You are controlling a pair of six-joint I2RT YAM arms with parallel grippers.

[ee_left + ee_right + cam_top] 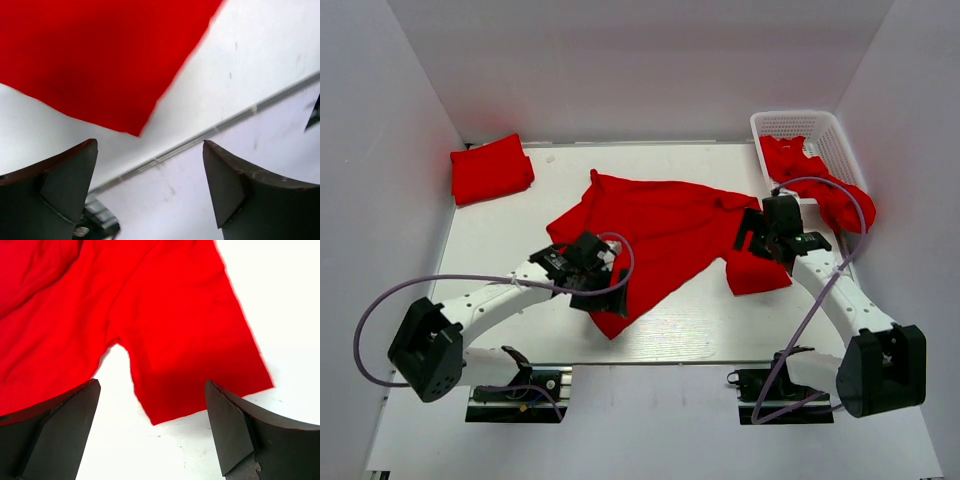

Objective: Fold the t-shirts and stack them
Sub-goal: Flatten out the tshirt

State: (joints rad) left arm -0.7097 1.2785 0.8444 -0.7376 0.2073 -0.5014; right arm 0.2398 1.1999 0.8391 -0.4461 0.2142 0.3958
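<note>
One red t-shirt (pixel 665 230) lies spread and rumpled on the middle of the white table. My left gripper (pixel 603 292) is open and empty just above the shirt's near corner. In the left wrist view that corner (pixel 100 60) lies beyond the open gripper (pixel 150 152), near the table's front edge. My right gripper (pixel 758 240) is open and empty over the shirt's right sleeve (pixel 757 272). In the right wrist view the sleeve (pixel 190 350) lies flat between and beyond the open gripper (pixel 150 390). A folded red shirt (pixel 490 168) sits at the back left.
A white lattice basket (pixel 790 117) stands at the back right with more red shirts (pixel 795 160) in it, one hanging over its near rim (pixel 845 205). White walls enclose the table on three sides. Purple cables loop from both arms.
</note>
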